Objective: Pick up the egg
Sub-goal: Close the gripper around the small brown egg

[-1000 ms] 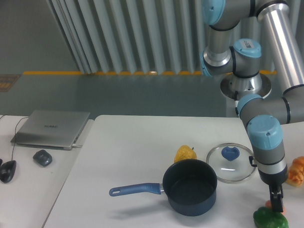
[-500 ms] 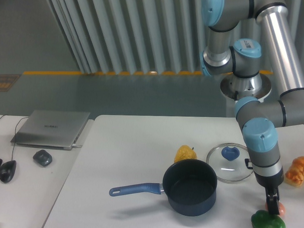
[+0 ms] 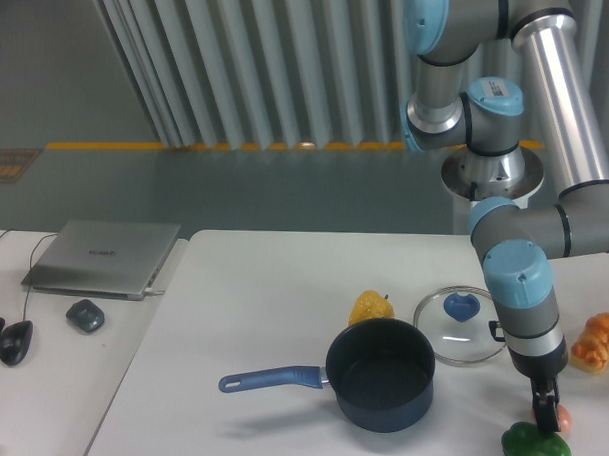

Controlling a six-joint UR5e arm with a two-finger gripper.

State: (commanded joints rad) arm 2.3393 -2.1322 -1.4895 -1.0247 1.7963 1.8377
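Hand (image 3: 547,409) was down at the egg (image 3: 564,419) beside green pepper (image 3: 538,451), positioned to grasp it; couldn't tell if clenched yet.

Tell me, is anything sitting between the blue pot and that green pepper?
No. In the camera view, only bare white table separates the blue pot from the green pepper; the gripper and egg sit just above the pepper.

The claw (image 3: 548,415) covers most of the egg (image 3: 564,419), leaving only a pinkish sliver, and its jaw gap is too small to read. The green pepper (image 3: 537,451) meets the bottom edge; the ridged bread (image 3: 597,341) runs off the right.
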